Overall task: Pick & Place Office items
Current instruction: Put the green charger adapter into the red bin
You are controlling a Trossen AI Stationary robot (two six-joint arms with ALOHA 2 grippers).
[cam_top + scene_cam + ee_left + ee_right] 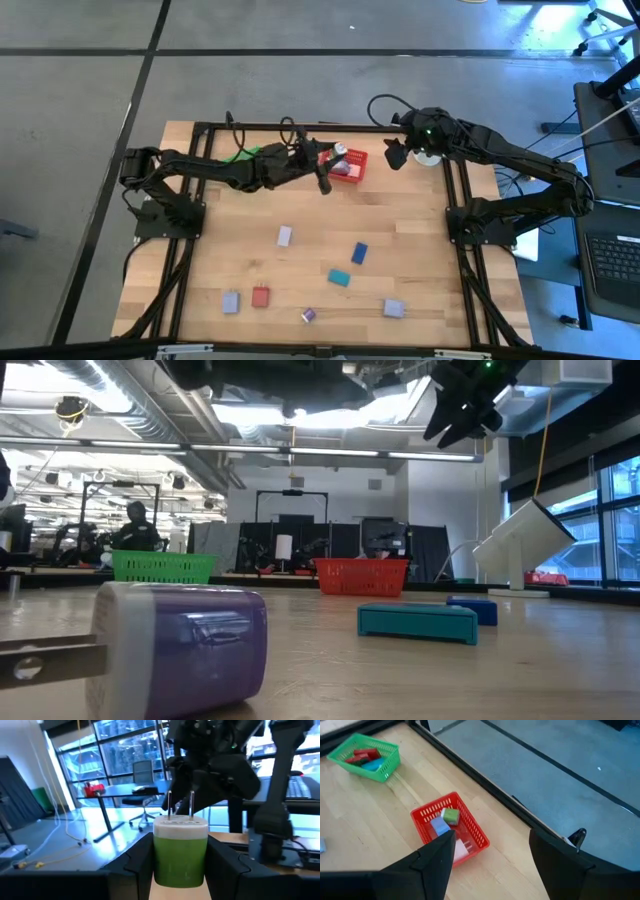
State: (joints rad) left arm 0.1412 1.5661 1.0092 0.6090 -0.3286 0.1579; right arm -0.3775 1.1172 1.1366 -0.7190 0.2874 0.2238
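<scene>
My left gripper (323,172) hovers just left of the red mesh basket (349,166), shut on a green charger plug (180,855) that has a white face and two prongs. My right gripper (393,155) hangs open and empty near the table's far right corner, above and right of the red basket (470,832). A green piece (451,815) and a lavender-blue piece (439,826) lie inside that basket. Several small office items rest flat on the table's near half, among them a blue one (359,253), a teal one (339,277) and a red one (260,296). My left gripper pinches the green plug's body by two opposite sides (162,857) between its two fingers (142,862). The fingers come level from the table's left. The plug is lifted clear, and its white pronged face (180,822) sticks out past the fingertips.
The green mesh basket (367,755) at the far edge holds red and blue pieces, and my left arm crosses over it in the high view. A purple plug (180,650) lies at the near edge. Black frame rails (462,230) run along both table sides.
</scene>
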